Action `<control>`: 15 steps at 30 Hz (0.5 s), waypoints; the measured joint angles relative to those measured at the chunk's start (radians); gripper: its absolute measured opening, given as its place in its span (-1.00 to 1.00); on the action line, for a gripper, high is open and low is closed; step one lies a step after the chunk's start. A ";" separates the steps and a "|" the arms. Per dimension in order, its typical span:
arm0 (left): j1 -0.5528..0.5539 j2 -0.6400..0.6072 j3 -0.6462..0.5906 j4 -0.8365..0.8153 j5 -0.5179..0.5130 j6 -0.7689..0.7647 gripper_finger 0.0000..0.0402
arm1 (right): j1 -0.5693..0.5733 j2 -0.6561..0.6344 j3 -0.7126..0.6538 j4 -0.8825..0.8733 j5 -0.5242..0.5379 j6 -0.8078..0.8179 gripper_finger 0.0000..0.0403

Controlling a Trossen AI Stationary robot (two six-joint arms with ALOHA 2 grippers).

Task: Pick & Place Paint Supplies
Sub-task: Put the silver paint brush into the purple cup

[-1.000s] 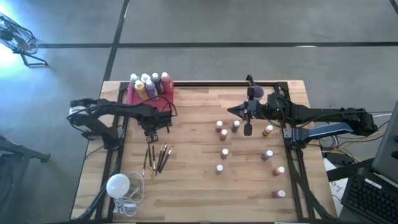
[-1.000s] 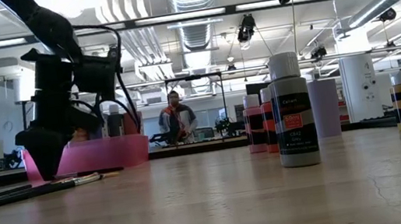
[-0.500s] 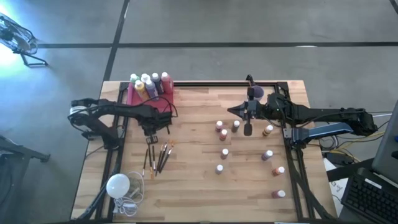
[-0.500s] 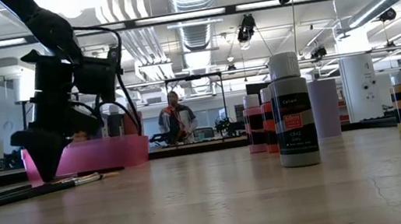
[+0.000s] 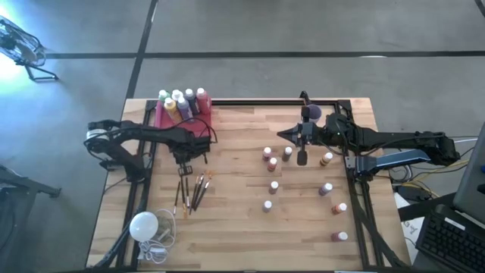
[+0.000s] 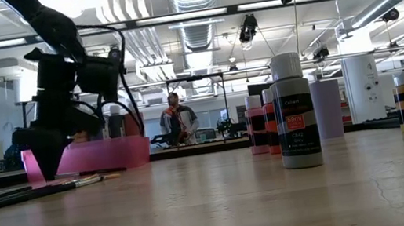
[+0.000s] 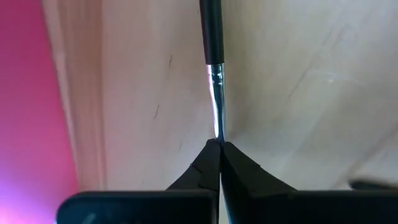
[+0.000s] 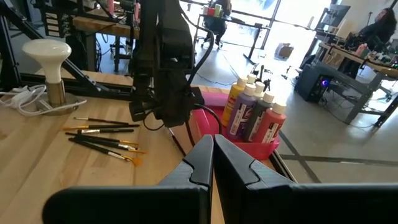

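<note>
My left gripper (image 5: 184, 164) stands just in front of the pink tray (image 5: 161, 119), pointing steeply down, shut on one thin dark paintbrush (image 7: 212, 37). The tray holds several larger white-capped paint bottles (image 5: 182, 102). A few more brushes (image 5: 193, 191) lie on the wood nearer the front edge. Several tiny paint bottles (image 5: 273, 163) stand scattered on the table's right half; in the low view a grey one (image 6: 295, 112) is closest. My right gripper (image 5: 282, 135) hangs shut and with nothing in it, high above those small bottles. My left gripper pinches the brush between its two fingertips at the brush's shiny metal ferrule end (image 7: 216, 118). The fingers come from above, pointing steeply down. The dark handle (image 7: 211, 25) runs straight away from the fingertips, low over the wood; whether it still rests on the table I cannot tell.
A white round bulb with a coiled cord (image 5: 144, 225) lies at the front left corner. A black frame (image 5: 258, 101) runs along the table's edges. A person (image 6: 178, 120) stands in the room far behind the table. Bare wood (image 5: 235, 220) lies between the brushes and the small bottles.
My left gripper has shut its fingers on the brush while staying in place beside the pink tray. My right arm has kept still.
</note>
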 joint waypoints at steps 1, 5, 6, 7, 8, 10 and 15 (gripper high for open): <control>-0.004 -0.002 0.015 -0.027 0.005 -0.011 -0.98 | 0.000 0.000 0.000 0.000 0.000 0.000 -0.96; -0.020 -0.006 0.087 -0.104 0.099 -0.066 -0.99 | 0.000 0.000 0.000 -0.011 0.000 0.004 -0.96; -0.023 -0.008 0.109 -0.117 0.128 -0.079 -0.99 | 0.000 -0.001 0.000 -0.023 -0.001 0.007 -0.96; -0.026 -0.009 0.135 -0.135 0.152 -0.090 -0.99 | 0.000 0.000 -0.001 -0.039 -0.002 0.013 -0.96; -0.030 -0.010 0.159 -0.156 0.175 -0.100 -0.99 | 0.001 0.004 -0.002 -0.062 -0.006 0.016 -0.96; -0.036 -0.010 0.213 -0.195 0.217 -0.119 -0.99 | 0.003 0.014 -0.003 -0.110 -0.039 0.011 -0.96; -0.037 -0.012 0.350 -0.237 0.413 -0.186 -0.99 | 0.061 0.043 -0.007 -0.180 -0.075 -0.073 -0.96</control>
